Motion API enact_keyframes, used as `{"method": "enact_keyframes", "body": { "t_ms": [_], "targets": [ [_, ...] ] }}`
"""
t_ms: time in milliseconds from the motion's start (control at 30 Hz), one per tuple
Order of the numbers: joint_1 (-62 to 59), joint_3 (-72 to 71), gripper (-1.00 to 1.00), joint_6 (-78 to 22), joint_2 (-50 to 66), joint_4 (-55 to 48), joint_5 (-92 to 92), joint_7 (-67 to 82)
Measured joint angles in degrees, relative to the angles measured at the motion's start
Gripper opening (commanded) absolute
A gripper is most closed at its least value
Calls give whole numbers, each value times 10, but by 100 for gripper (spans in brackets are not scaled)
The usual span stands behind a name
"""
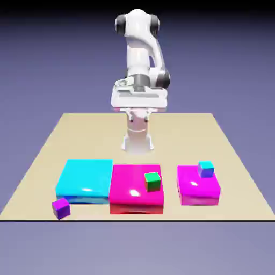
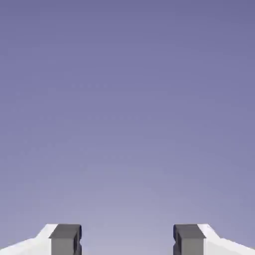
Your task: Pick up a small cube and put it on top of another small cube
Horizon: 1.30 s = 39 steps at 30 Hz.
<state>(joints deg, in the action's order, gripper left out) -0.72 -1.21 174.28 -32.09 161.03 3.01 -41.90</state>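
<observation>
**A:** How does the gripper (image 1: 138,115) stand?

**B:** Its jaws are spread wide with nothing between them. In the hand view the two grey fingertips (image 2: 64,240) sit far apart at the bottom edge. Only the plain blue-violet backdrop (image 2: 127,99) fills the gap and everything above.

**A:** And where is the small yellow cube?

**B:** I cannot tell. It shows in neither view.

**A:** What lies around the gripper, then?

**B:** The gripper hangs high above the tan table (image 1: 48,156), well apart from everything on it. Below it and nearer the camera lies the large magenta block (image 1: 129,190). A green cube (image 1: 152,182) rests on that block's top, toward the exterior view's right of the gripper. The flat cyan block (image 1: 84,180) touches the large magenta block's side, on the exterior view's left of the gripper. A purple cube (image 1: 61,208) sits on the table just beside the cyan block's near corner, the thing farthest from the gripper on that side.

**A:** And on the other side?

**B:** A smaller magenta block (image 1: 196,189) lies below the gripper to the exterior view's right, apart from the large one. A little cube with a cyan top and blue sides (image 1: 205,169) rests on its far edge.
</observation>
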Motion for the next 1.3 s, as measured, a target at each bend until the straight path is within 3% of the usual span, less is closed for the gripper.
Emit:
{"method": "enact_keyframes", "body": {
  "t_ms": [1300],
  "targets": [
    [-456, -392, 0, 87, 185, 10, 972, 179]
  ]
}}
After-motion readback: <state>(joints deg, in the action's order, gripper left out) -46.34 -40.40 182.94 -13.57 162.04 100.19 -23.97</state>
